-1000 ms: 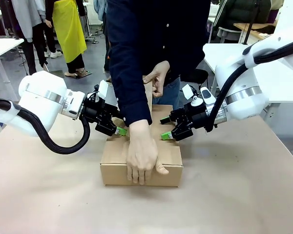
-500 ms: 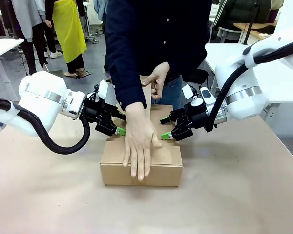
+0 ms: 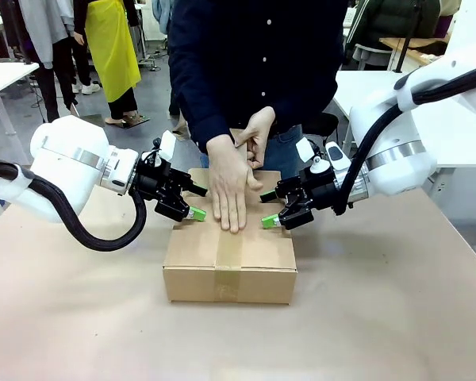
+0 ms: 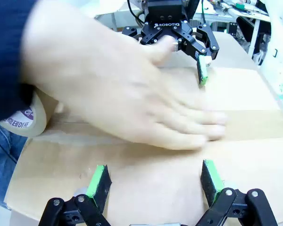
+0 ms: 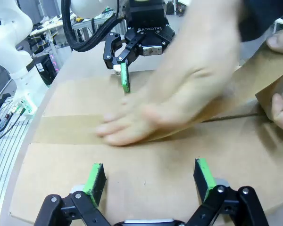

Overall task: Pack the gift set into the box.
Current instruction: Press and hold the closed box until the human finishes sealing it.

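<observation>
Box (image 3: 230, 258) sits mid-desk (image 3: 397, 317), flaps down; gift set presumably inside, can't see it. My left fingers (image 3: 192, 205) and right fingers (image 3: 266, 209) are spread, pressing the top on either side, pinching nothing. Person's hand (image 3: 230, 186) smooths tape (image 3: 229, 252) along the seam, roll (image 4: 23, 117) held at the far edge. Risks: if I lift, flaps spring and tape wrinkles; if I press unevenly, box skids; the hand may brush my pads.
</observation>
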`<state>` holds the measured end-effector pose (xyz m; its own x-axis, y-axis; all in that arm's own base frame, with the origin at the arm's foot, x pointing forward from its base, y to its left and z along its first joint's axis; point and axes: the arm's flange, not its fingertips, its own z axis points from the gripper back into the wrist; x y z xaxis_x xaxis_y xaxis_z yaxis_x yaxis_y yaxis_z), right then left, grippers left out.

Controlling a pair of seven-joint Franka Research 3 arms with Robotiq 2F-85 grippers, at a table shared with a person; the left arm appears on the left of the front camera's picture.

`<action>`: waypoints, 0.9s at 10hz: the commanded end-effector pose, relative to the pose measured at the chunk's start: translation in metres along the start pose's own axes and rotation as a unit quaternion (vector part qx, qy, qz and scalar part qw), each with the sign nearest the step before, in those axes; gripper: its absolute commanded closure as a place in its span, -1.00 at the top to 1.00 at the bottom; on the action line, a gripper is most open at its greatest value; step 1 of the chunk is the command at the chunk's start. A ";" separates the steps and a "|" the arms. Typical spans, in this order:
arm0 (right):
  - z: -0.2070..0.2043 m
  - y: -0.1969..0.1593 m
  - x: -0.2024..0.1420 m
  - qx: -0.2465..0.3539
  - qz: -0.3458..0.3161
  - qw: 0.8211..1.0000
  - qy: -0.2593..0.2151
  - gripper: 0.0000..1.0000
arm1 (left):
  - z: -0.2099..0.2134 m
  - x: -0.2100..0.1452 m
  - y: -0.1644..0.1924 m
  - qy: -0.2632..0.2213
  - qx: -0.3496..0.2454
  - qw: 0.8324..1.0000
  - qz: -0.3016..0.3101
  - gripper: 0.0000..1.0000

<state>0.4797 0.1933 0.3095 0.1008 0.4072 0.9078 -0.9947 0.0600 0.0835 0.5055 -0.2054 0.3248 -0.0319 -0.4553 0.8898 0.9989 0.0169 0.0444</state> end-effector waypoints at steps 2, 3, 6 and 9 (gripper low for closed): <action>0.000 0.000 -0.002 -0.001 -0.001 1.000 0.002 1.00 | -0.001 -0.002 -0.001 0.001 -0.002 1.000 -0.002 1.00; 0.000 0.000 -0.002 -0.001 -0.001 1.000 0.002 1.00 | -0.001 -0.002 -0.001 0.001 -0.002 1.000 -0.002 1.00; 0.000 0.000 -0.002 -0.001 -0.001 1.000 0.002 1.00 | -0.001 -0.002 -0.001 0.001 -0.002 1.000 -0.002 1.00; 0.000 0.000 -0.002 -0.001 -0.001 1.000 0.002 1.00 | -0.001 -0.002 -0.001 0.001 -0.002 1.000 -0.002 1.00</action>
<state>0.4795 0.1932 0.3090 0.1019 0.4075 0.9075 -0.9946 0.0600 0.0847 0.5053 -0.2053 0.3242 -0.0308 -0.4556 0.8897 0.9989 0.0168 0.0432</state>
